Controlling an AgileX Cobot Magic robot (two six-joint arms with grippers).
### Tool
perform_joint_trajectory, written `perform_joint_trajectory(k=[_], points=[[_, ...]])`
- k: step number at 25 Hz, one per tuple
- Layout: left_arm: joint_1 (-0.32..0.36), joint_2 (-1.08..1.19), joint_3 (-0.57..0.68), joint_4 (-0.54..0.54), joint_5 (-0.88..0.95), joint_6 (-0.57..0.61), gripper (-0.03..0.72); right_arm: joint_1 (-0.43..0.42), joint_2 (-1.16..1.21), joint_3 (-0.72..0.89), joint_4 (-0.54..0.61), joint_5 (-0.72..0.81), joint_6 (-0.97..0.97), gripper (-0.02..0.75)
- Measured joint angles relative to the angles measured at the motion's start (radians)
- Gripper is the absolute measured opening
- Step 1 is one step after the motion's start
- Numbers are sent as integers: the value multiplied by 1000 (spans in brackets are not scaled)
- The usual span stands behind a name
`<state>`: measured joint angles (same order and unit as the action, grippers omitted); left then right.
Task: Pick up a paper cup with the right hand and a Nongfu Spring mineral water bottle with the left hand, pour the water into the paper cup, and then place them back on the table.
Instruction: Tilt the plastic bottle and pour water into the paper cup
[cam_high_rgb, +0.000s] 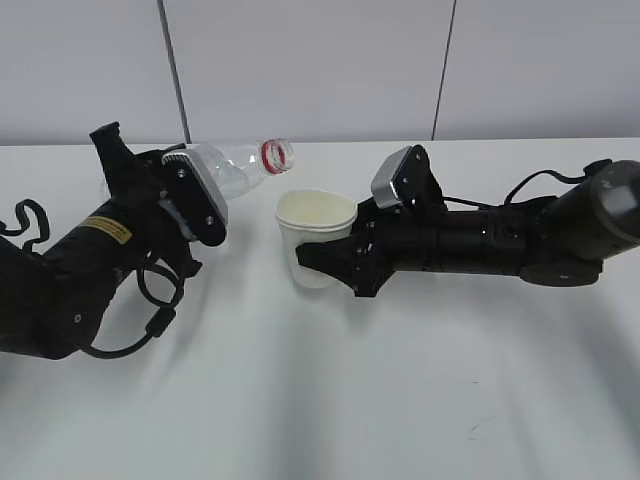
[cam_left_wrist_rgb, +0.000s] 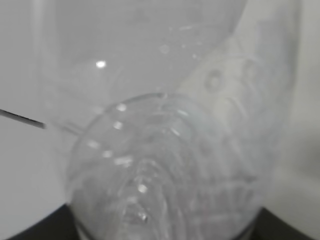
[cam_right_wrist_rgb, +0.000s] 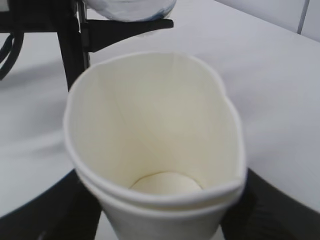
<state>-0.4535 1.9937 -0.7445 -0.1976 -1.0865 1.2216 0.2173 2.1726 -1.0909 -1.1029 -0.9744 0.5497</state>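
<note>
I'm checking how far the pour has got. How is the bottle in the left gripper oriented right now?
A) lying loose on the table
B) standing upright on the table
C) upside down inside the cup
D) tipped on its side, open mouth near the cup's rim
D: the bottle is held tilted roughly sideways in the left gripper, its red-ringed mouth beside the rim of the paper cup, which the right gripper holds.

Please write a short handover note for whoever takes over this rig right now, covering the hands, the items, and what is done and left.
Left hand: shut on the Nongfu Spring mineral water bottle, held tilted near-horizontal, uncapped mouth pointing toward the cup.
Right hand: shut on the paper cup, held upright; rim slightly squeezed.
Done: both items picked up and brought together above the table.
Not visible: any stream of water; the cup's bottom looks dry in the right wrist view.
Left: finish pouring, then set both back on the table.
</note>
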Motion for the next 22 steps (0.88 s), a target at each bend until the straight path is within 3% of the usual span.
perform_joint_trajectory(k=[22], points=[[0, 0, 0, 4, 0, 265, 346, 2, 0, 0, -53, 44, 17, 478]])
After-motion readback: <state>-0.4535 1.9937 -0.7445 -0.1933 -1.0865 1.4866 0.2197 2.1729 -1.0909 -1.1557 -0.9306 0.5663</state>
